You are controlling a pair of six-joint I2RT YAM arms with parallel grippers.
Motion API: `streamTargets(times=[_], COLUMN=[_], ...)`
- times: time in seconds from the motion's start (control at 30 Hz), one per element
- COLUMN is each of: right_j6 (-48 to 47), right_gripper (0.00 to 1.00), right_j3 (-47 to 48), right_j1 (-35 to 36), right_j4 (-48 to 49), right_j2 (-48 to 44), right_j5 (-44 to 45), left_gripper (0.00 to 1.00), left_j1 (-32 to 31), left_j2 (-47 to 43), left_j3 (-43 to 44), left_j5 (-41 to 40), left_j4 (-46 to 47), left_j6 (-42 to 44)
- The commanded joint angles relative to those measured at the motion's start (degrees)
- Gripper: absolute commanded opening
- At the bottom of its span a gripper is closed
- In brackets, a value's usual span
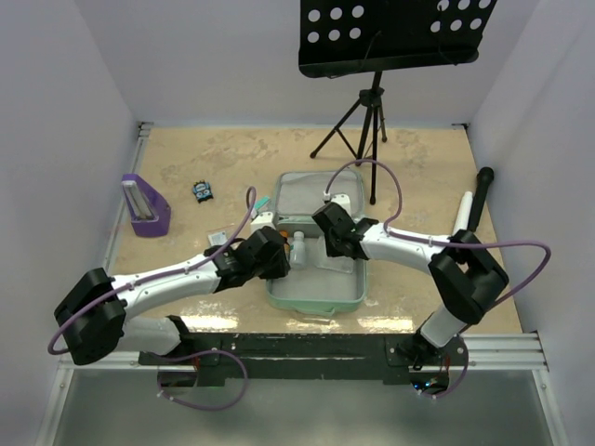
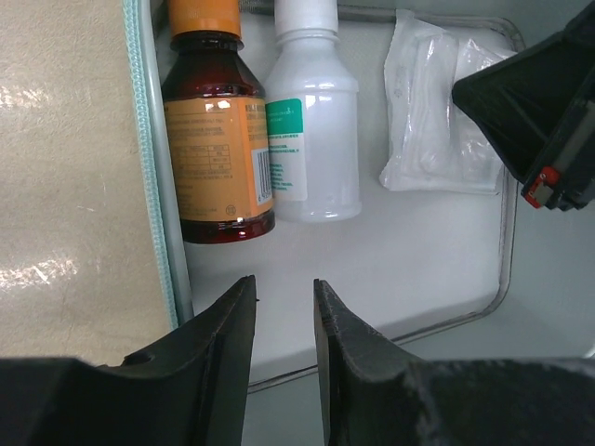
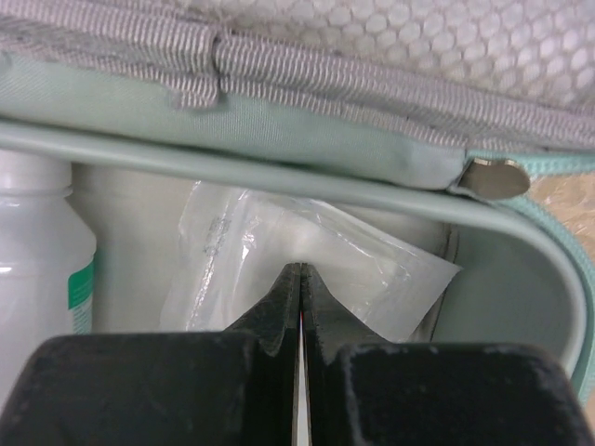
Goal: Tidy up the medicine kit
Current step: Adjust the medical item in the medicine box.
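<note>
At the 9 o'clock wall of the open medicine kit (image 1: pixel 316 302), mid-table, the left gripper (image 2: pixel 284 288) hung part-open and empty just short of the amber bottle (image 2: pixel 218 149) and white bottle (image 2: pixel 311 139), seemingly packed side by side to save room. Toward 12 o'clock the right gripper (image 3: pixel 299 274) was shut by the clear pouch (image 3: pixel 279 232); whether they touched was hidden.

Left arm (image 1: pixel 158 282) and right arm (image 1: pixel 400 243) match: white tube links, chunky black joint housings, black bases at either end of the black rail (image 1: pixel 297 358). A purple cable (image 1: pixel 372 162) loops off each arm and drops back to the rail. Left gripper (image 2: pixel 284 290) and right gripper (image 3: pixel 299 271) have matte black wedge fingers (image 2: pixel 218 372); red tab (image 2: pixel 541 175) on the right one.
</note>
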Motion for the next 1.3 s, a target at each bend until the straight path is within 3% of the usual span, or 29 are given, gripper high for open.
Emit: streamTargets(times=[0.0, 0.37, 0.53, 0.73, 1.03, 1.27], right_j6=[-3.95, -2.81, -4.65, -5.09, -4.74, -3.78], right_gripper=[0.02, 0.14, 0.22, 0.18, 0.12, 0.11], right_j3=[3.54, 7.76, 10.05, 7.86, 5.22, 2.58], right_j1=[-0.81, -0.81, 0.16, 2.62, 3.67, 3.76], right_j4=[-3.47, -7.17, -5.68, -1.11, 1.45, 1.01], right_j2=[1.55, -1.77, -6.88, -6.01, -1.35, 0.59], right_j5=[2.45, 6.5, 0.36, -10.02, -10.03, -8.88], left_gripper=[0.36, 0.36, 0.36, 0.36, 0.38, 0.38], left_j1=[0.17, 0.17, 0.17, 0.17, 0.34, 0.96], left_j2=[-2.08, -2.96, -3.31, -5.77, -12.63, -8.51], left_j3=[-1.33, -1.95, -1.59, -1.42, -1.59, -0.28], left_j5=[-0.15, -0.59, -1.03, -3.31, -12.01, -11.75], left_j4=[0.87, 0.78, 0.6, 0.34, -2.48, -4.5], left_j6=[0.76, 0.59, 0.5, -0.73, -2.49, -2.31])
